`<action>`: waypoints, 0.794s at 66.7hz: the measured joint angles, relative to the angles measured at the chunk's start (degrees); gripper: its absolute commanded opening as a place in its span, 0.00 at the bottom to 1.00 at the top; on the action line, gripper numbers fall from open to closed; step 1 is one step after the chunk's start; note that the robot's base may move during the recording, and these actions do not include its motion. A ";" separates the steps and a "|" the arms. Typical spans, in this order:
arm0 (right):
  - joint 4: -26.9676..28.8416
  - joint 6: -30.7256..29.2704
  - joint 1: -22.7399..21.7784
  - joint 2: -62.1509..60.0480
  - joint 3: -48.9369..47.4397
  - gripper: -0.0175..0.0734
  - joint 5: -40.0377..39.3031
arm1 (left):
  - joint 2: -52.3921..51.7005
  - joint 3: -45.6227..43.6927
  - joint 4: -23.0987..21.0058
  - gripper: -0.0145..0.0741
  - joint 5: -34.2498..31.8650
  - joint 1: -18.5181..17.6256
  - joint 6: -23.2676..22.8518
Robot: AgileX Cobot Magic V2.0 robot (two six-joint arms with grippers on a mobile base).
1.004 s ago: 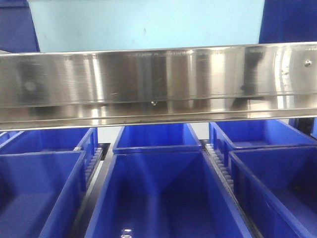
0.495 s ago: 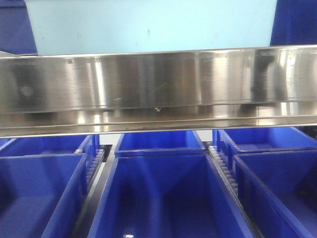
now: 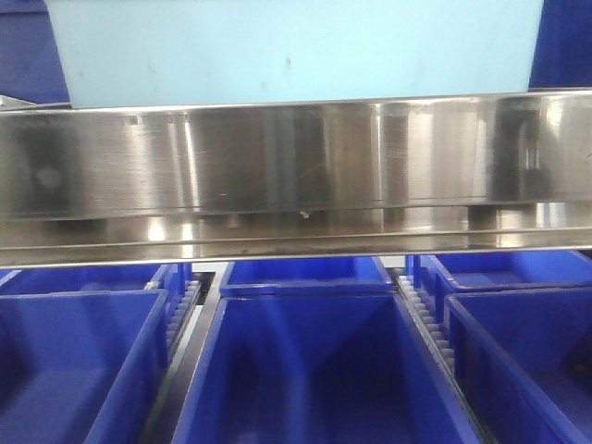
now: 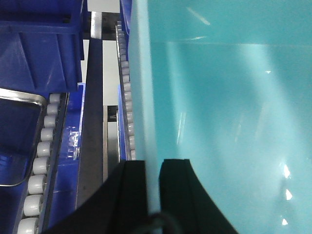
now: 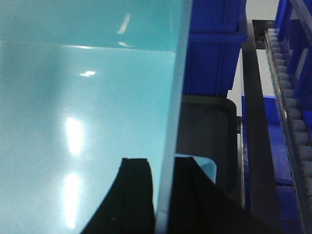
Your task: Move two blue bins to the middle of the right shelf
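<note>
I hold a light-blue bin [image 3: 296, 51] between both arms; in the front view it fills the top, above the steel shelf rail [image 3: 296, 166]. In the left wrist view my left gripper [image 4: 152, 163] is shut on the bin's left wall [image 4: 141, 97], one finger on each side. In the right wrist view my right gripper [image 5: 163, 161] is shut on the bin's right wall [image 5: 173, 97] in the same way. The bin's inside [image 5: 83, 97] looks empty. Neither gripper shows in the front view.
Below the rail stand dark-blue bins: one in the middle [image 3: 305, 370], one left [image 3: 74, 370], one right [image 3: 527, 361], with more behind. Roller tracks [image 3: 427, 324] run between them. Rollers [image 4: 41, 146] and a dark-blue bin [image 5: 214, 48] flank the held bin.
The light-blue bin now spans more of the top of the front view, its right edge further right. The steel rail and the dark-blue bins sit slightly lower in the frame.
</note>
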 measured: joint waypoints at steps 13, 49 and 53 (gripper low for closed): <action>0.00 0.00 0.00 0.00 0.00 0.01 0.00 | 0.00 0.00 0.00 0.04 0.00 0.00 0.00; 0.00 0.00 0.00 0.00 0.00 0.01 0.00 | 0.00 0.00 0.00 0.04 -0.26 0.00 0.00; 0.00 0.00 0.00 0.00 0.00 0.01 0.00 | 0.00 0.00 0.00 0.04 -0.36 0.00 0.00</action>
